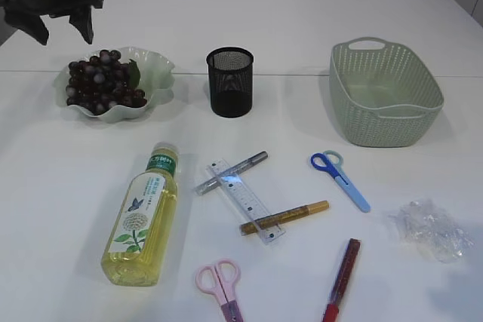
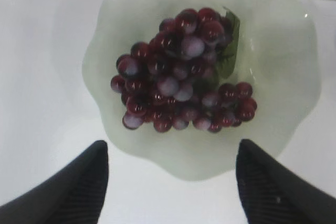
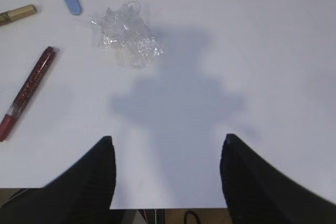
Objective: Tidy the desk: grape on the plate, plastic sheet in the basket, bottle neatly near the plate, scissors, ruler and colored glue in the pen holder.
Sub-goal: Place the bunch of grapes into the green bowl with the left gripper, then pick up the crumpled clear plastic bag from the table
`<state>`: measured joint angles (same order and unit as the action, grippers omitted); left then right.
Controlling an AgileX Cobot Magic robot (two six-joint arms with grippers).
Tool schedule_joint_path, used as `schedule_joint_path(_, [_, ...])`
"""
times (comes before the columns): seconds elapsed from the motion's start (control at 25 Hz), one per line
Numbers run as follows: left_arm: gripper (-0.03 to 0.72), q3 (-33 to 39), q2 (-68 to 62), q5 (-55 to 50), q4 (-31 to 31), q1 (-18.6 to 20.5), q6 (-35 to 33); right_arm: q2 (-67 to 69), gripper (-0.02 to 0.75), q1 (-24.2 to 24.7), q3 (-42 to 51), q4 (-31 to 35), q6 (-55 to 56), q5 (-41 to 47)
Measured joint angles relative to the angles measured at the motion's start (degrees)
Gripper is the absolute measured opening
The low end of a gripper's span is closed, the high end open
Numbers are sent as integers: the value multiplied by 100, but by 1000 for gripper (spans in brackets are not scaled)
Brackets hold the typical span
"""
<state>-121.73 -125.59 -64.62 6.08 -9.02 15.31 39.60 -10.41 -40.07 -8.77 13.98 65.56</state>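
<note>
Over the plate (image 2: 294,51), left gripper (image 2: 170,182) hangs spread and empty, grapes (image 2: 184,72) already down; right gripper (image 3: 165,174) gapes near plastic sheet (image 3: 128,35).

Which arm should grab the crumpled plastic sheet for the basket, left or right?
Right. The right gripper hangs open near the plastic sheet on the basket side; the left gripper is over the grape plate.

Little readable print on the bench

The bottle (image 1: 143,222) near the front left edge has a green-and-white label with a butterfly and flower; its characters are too small to read. The ruler (image 1: 245,200) shows fine tick marks, digits illegible.
</note>
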Motion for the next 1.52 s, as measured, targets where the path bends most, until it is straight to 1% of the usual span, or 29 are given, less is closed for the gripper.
schedule_joint_path(0.12, [551,-291,0,-530,-164,0,-100,299,489,0,0,0,0,34])
schedule_joint_path(0.24, [550,-356,26,-622,-399,-54,-230,665,489,0,0,120,0,98])
schedule_joint_path(0.44, [550,-356,212,-655,-538,-362,-432,1367,489,0,-106,339,0,66])
schedule_joint_path(0.56, [550,-356,367,-658,-608,-477,-478,1782,489,0,-334,367,0,-171])
schedule_joint_path(0.68, [550,-342,528,-667,-608,-514,-481,2137,489,0,-571,367,0,-425])
schedule_joint_path(0.8, [543,-173,760,-667,-608,-522,-491,2435,489,0,-664,367,0,-696])
schedule_joint_path(0.96, [506,224,1113,-670,-608,-522,-566,2734,489,0,-666,367,-22,-1031])
schedule_joint_path(1.12, [489,510,1475,-691,-608,-522,-601,3054,489,0,-666,380,-295,-1287])
schedule_joint_path(1.28, [487,548,1775,-699,-608,-522,-611,3449,489,0,-666,466,-533,-1485])
schedule_joint_path(1.52, [487,548,2119,-712,-608,-522,-611,3985,489,0,-725,524,-556,-2086])
